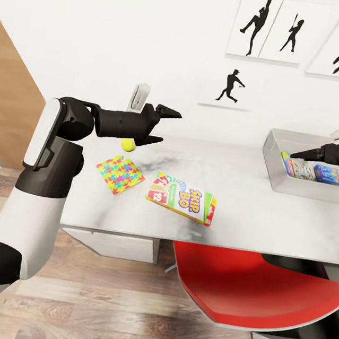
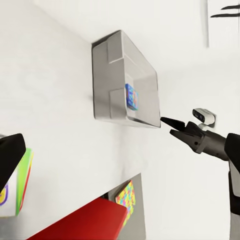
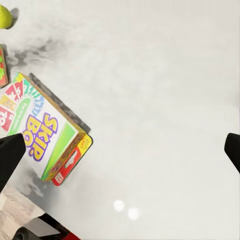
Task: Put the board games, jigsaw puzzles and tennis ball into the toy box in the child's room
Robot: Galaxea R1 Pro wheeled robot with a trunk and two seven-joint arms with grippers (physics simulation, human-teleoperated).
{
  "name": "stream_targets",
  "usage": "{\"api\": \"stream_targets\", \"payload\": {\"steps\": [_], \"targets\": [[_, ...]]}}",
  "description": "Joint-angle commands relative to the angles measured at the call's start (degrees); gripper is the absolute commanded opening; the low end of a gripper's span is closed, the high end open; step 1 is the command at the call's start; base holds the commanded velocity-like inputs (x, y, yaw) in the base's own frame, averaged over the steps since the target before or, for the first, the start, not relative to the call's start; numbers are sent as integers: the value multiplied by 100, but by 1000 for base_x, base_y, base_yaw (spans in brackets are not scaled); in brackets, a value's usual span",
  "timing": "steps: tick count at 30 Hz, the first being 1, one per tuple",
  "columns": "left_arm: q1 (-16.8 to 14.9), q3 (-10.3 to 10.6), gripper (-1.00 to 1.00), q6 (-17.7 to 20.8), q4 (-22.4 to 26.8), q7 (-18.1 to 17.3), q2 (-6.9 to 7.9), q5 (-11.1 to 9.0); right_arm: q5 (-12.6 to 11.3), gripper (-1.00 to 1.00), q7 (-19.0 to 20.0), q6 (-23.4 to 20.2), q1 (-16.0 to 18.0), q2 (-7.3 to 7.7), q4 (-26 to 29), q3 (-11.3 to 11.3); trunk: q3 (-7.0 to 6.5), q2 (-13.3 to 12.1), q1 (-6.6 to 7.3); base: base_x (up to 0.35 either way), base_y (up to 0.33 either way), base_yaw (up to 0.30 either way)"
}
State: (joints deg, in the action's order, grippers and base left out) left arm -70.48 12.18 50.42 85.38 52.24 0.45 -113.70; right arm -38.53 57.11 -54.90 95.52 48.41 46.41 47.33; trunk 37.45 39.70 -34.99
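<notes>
Furthest left in the head view, the left gripper (image 1: pixel 160 126) hangs just above the table (image 1: pixel 239 211) with its fingers spread and nothing between them. The tennis ball (image 1: pixel 128 144) sits just under it, at about seven o'clock from the fingertips. The ball looks light, round and fuzzy, so it will probably roll at a nudge; a hold across its widest middle, coming straight down, seems safest.

At about six o'clock from the ball lies a jigsaw puzzle (image 1: pixel 119 173), flat on the tabletop. It is thin and likely bendy, with little edge to pinch; sliding it to the table edge or catching a corner would probably be needed.

At three o'clock from the puzzle is the SKIP BO box (image 1: pixel 181 198), resting with one side slightly raised. It looks like stiff, light card with slick printed faces, so a grip across its short width on the thin side walls should hold best.

Further right, the toy box (image 1: pixel 280 138) stands near the wall with two game boxes already in it, one with a red band (image 1: pixel 297 167) and a blue one (image 1: pixel 332 175). The right gripper (image 1: pixel 306 154) points down at the bare tabletop beside the bin, at about nine o'clock from the blue box; the right wrist view shows its fingers wide apart and empty.
</notes>
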Motion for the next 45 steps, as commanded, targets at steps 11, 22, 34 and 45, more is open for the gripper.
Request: {"api": "stream_targets", "payload": {"steps": [11,22,34,45], "targets": [[24,7,100,-6,19,54,20,-56,-23,100,3,-21,9,-30,-1,32,-95,6,-2,0,43,0],[122,11,100,-6,28,52,31,-55,-17,100,2,-21,-19,-66,-1,31,-197,6,-2,-2,17,0],[210,12,100,-6,31,50,33,-56,-22,100,2,-21,-49,-69,-1,31,-308,6,-2,-77,148,0],[238,13,100,-6,31,46,38,-56,-22,100,2,-21,-77,-72,-1,33,-410,6,-2,-134,237,0]]}}
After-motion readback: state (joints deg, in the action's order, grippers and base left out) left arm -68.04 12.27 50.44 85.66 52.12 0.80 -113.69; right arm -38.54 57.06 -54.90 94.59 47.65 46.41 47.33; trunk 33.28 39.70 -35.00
